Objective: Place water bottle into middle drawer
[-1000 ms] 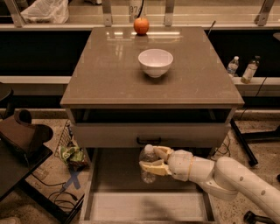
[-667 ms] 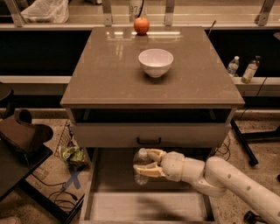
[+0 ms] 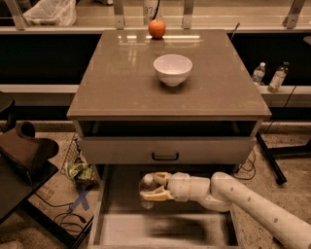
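clamping water bottle (image 3: 146, 185) in gripper (image 3: 155, 187), jaws closed around it, hovering above open middle drawer (image 3: 124, 229), below drawer front (image 3: 119, 151).

This looks like a robot test lab rather than a home. A freestanding bench (image 3: 121, 87) with drawers stands on a speckled hard floor (image 3: 291, 141), among loose cables (image 3: 65, 219) and a blue tape cross (image 3: 81, 198), with metal posts (image 3: 188, 14) behind. On top sit only an apple (image 3: 157, 28) and a white bowl (image 3: 172, 69). Two small bottles (image 3: 259, 73) stand on a ledge at right. The robot arm's pincer (image 3: 154, 187) is low over the open middle drawer (image 3: 126, 228), clamped around the water bottle (image 3: 147, 185).
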Robot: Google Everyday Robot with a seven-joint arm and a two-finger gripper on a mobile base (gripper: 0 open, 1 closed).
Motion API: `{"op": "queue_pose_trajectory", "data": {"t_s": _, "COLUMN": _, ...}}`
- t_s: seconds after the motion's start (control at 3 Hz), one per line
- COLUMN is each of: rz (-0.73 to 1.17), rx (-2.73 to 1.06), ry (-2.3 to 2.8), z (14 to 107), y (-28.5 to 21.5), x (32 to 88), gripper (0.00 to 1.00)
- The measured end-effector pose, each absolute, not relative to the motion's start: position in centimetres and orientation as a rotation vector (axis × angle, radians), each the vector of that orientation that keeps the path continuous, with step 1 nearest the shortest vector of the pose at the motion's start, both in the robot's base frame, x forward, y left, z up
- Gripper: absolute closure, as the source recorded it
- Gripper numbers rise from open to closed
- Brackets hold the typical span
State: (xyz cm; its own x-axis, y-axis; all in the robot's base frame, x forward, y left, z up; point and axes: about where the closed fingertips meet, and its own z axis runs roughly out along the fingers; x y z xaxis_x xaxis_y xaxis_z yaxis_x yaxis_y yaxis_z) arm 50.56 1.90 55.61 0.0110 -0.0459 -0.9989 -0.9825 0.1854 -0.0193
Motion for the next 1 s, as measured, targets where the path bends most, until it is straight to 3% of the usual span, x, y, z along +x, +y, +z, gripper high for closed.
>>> {"op": "queue_pose_trajectory", "data": {"t_s": 1.0, "rz": 1.057, "rx": -1.085, "ry": 1.390, "z": 47.3, "y": 1.6, "x": 48.0, "gripper": 1.00}}
